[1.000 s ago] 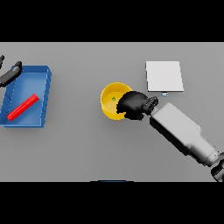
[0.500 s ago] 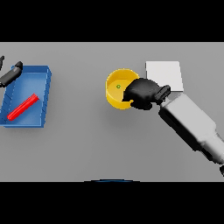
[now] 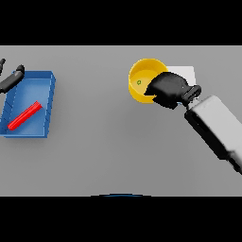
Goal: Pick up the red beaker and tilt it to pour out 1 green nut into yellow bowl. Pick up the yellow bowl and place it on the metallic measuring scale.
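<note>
The right hand (image 3: 169, 89) had its fingers curled over the near rim of the yellow bowl (image 3: 143, 74), green nut (image 3: 139, 82) inside. The scale (image 3: 186, 72) sat just behind the hand, so I'd keep the bowl level and lower it gently. The left hand (image 3: 10, 79) idled far left, can't tell its fingers.

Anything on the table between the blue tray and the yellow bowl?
Nothing: in the head view, only bare grey table lies between the blue tray and the yellow bowl.
</note>
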Available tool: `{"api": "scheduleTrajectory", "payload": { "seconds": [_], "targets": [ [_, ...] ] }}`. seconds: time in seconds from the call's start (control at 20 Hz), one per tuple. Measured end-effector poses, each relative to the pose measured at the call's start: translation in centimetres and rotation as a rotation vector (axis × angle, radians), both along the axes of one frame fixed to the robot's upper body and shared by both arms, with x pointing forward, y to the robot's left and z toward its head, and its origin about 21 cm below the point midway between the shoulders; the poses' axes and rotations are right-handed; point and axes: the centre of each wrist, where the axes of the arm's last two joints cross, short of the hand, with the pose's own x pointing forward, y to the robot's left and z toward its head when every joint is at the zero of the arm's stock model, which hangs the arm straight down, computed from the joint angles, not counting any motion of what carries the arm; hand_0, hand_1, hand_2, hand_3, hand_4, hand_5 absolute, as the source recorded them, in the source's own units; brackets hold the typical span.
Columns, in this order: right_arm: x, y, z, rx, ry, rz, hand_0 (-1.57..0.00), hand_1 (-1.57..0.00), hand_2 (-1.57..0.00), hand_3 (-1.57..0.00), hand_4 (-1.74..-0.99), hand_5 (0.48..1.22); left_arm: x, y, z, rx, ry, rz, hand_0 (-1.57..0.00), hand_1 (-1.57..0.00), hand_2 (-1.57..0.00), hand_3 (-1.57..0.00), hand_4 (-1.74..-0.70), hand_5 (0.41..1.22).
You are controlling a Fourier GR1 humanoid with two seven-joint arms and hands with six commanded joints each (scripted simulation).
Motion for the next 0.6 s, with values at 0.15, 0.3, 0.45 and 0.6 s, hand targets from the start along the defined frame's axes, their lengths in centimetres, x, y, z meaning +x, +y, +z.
{"api": "scheduleTrajectory", "payload": {
  "seconds": [0.15, 0.3, 0.45, 0.6],
  "targets": [
    [1.2, -1.8, 0.1, 0.016, -0.014, -0.080, -1.57, -1.57, -1.53, -1.15, -1.741, 1.221, -0.3, 0.0, -0.1, 0.003, 0.014, 0.012, 0.00, 0.00, 0.00, 0.00, -0.73, 0.720],
    [2.2, -3.1, -0.4, 0.018, -0.028, -0.135, -1.57, -1.57, -1.54, -1.14, -1.741, 1.221, -0.4, -0.1, 0.3, -0.010, 0.014, 0.018, 0.00, 0.00, 0.00, 0.00, -0.74, 0.730],
    [3.6, -5.2, -0.9, 0.005, -0.057, -0.201, -1.57, -1.57, -1.54, -1.15, -1.741, 1.221, -0.4, -0.1, 0.1, -0.011, 0.021, 0.024, 0.00, 0.00, 0.00, 0.00, -0.73, 0.735],
    [4.7, -6.0, -2.3, -0.002, -0.049, -0.252, -1.57, -1.57, -1.50, -1.17, -1.741, 1.221, -0.5, 0.2, -0.2, 0.007, 0.041, 0.025, 0.00, 0.00, 0.00, 0.00, -0.72, 0.725]
  ]
}}
